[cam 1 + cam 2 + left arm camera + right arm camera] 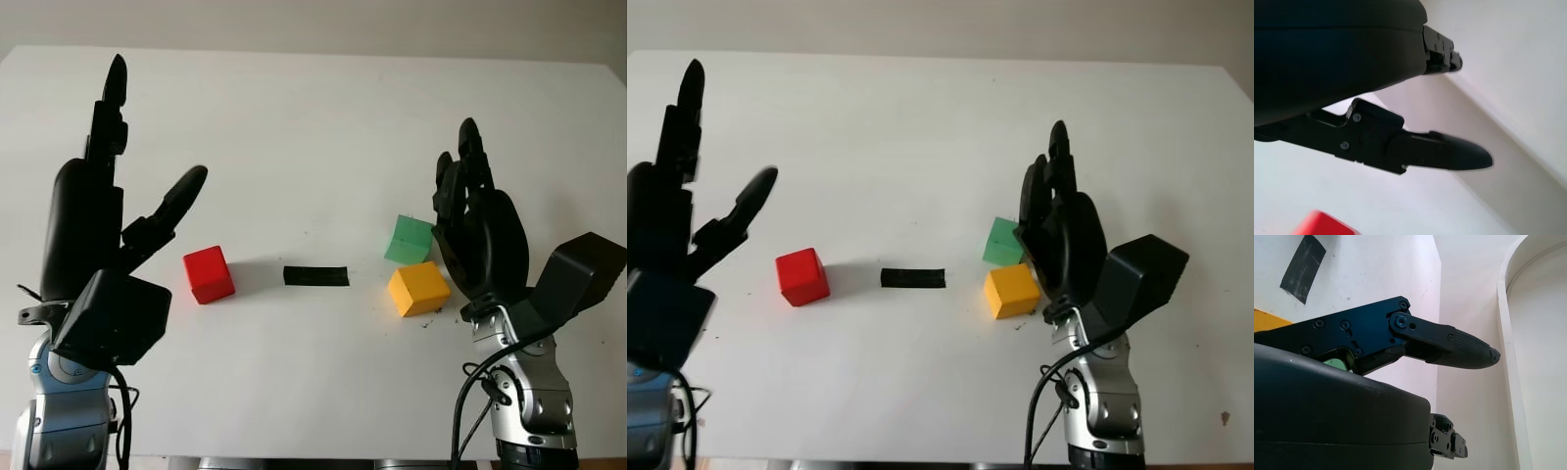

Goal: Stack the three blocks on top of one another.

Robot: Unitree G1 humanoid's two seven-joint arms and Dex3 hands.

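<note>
My left hand (113, 220) stood raised at the left of the frame, fingers (110, 103) extended upward and holding nothing. The thumb-side finger angled toward the upper right. My right hand (480, 230) stood raised at the right of the frame, fingers extended upward, also holding nothing.

Nearest the right hand, the green block (409, 239) sat just left of the palm, in the centre-right of the frame. It showed a tilted top face, with one corner toward the camera. The yellow block (418, 289) lay just below it in the frame, close beside it; I could not tell whether the two touched. The yellow block was turned slightly, its edges not square to the table edge. Both were cubes, so neither had a long axis.

The red block (209, 274) sat left of centre, just right of my left hand, well apart from the other two. It stood unstacked, as did they.

Between the red block and the yellow block lay a strip of black tape (315, 276), long axis running left to right across the white table (294, 127).

The left wrist view showed one corner of the red block (1322, 225) beneath the extended finger. The right wrist view showed the tape (1303, 267), a yellow edge, and a sliver of green behind the finger.
</note>
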